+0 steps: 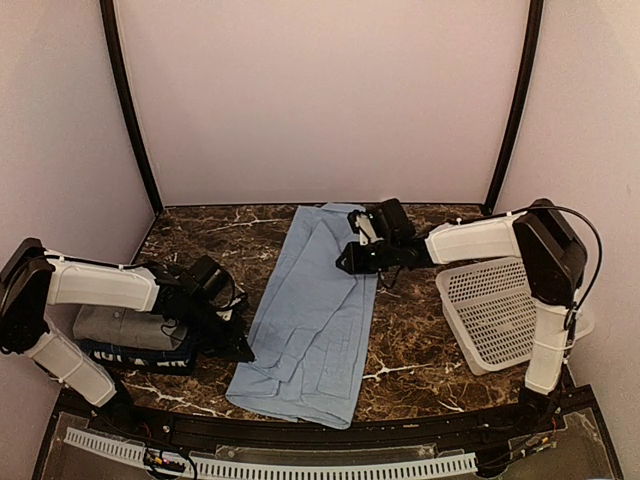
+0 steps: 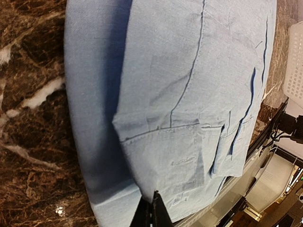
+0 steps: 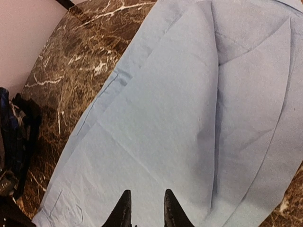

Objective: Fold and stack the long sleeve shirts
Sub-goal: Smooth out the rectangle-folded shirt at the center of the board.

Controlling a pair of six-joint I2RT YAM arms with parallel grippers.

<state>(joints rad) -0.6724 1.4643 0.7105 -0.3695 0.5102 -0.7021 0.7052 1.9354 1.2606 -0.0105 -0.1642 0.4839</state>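
Note:
The light blue shirt (image 1: pixel 310 320) lies folded lengthwise in a long strip down the middle of the table; it also shows in the left wrist view (image 2: pixel 189 71) and the right wrist view (image 3: pixel 180 104). My left gripper (image 1: pixel 240 350) is at the strip's lower left edge, shut (image 2: pixel 152 210) on a raised fold of the cloth near a cuff. My right gripper (image 1: pixel 348 262) is open (image 3: pixel 146 205) and empty just over the strip's upper right part. The grey shirt (image 1: pixel 115 325) lies folded on the dark navy shirt (image 1: pixel 130 357) at the left, under my left arm.
A white lattice basket (image 1: pixel 495 310) lies tilted at the right, beside the right arm's base; its corner shows in the left wrist view (image 2: pixel 296 61). Brown marble tabletop (image 1: pixel 420 360) shows around the shirt. Pale walls close in the back and sides.

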